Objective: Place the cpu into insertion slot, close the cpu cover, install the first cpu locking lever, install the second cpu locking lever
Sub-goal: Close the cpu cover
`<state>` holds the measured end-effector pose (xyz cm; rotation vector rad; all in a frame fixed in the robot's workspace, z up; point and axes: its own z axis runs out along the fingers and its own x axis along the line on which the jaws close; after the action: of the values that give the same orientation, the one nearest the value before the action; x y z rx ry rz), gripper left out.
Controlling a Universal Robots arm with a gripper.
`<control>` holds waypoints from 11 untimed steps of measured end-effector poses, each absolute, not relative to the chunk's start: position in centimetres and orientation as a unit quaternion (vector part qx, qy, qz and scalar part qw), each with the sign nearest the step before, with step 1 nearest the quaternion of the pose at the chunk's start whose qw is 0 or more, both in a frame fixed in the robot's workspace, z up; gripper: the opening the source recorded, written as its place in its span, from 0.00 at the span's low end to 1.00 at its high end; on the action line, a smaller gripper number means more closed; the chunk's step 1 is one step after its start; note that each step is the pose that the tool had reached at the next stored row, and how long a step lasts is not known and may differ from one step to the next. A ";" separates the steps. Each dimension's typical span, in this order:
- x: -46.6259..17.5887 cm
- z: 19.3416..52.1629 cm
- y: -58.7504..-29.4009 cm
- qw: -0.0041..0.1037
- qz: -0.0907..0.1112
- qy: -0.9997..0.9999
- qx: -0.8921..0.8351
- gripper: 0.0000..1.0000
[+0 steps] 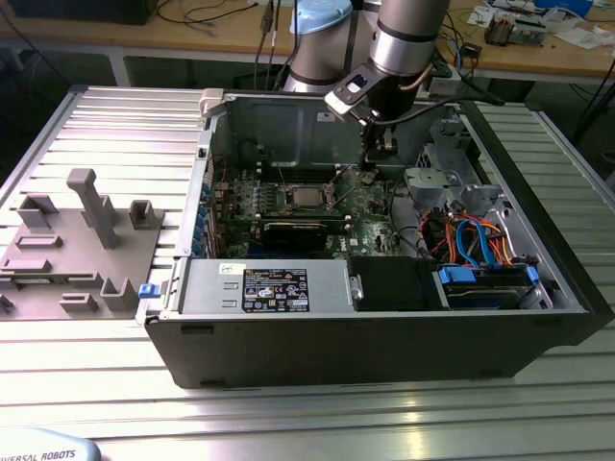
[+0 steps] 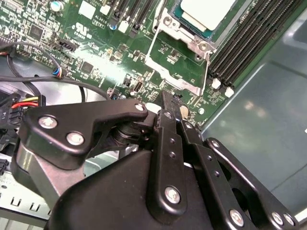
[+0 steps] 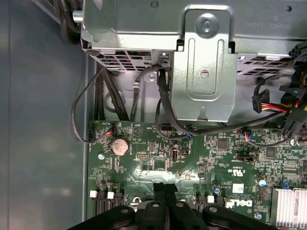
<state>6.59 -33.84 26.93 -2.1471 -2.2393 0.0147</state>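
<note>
You're holding the gripper (image 2: 166,97) low over the motherboard (image 2: 96,48), fingers (image 2: 165,125) pinched together, gripping nothing. The cpu (image 2: 204,10) is sitting in the insertion slot (image 2: 201,43) inside the open PC case (image 1: 384,336). The cpu cover (image 2: 177,82) is lying flipped open, between the cpu and the fingertips.

Locate a black-and-white printed label (image 1: 275,290) on the grey power supply housing (image 1: 322,280) in the exterior view: rows of small print and symbols, not legible. Just beside it, note a small white sticker (image 1: 231,270), print likewise not legible. At the same view's lower left corner, find dark capital lettering on a light blue-grey object (image 1: 43,449). In both wrist views, observe white silk-screened codes, component designators and a logo across the green motherboard (image 3: 144,139) (image 2: 96,48). In the first wrist view, note a row of small characters along the grey metal bracket (image 3: 283,18).
</note>
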 end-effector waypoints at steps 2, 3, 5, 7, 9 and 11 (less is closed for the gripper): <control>6.9 26.6 -33.8 0.020 0.005 -0.723 -0.691 0.11; 6.9 26.5 -33.8 0.020 0.005 -0.723 -0.690 0.11; 6.9 26.4 -33.9 0.020 0.005 -0.723 -0.690 0.11; 6.9 26.2 -33.9 0.021 0.005 -0.724 -0.690 0.11; 6.9 26.1 -33.9 0.022 0.004 -0.724 -0.689 0.11; 7.0 25.9 -34.0 0.023 0.002 -0.724 -0.689 0.11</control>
<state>6.95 -33.96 25.95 -2.1338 -2.2417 0.0075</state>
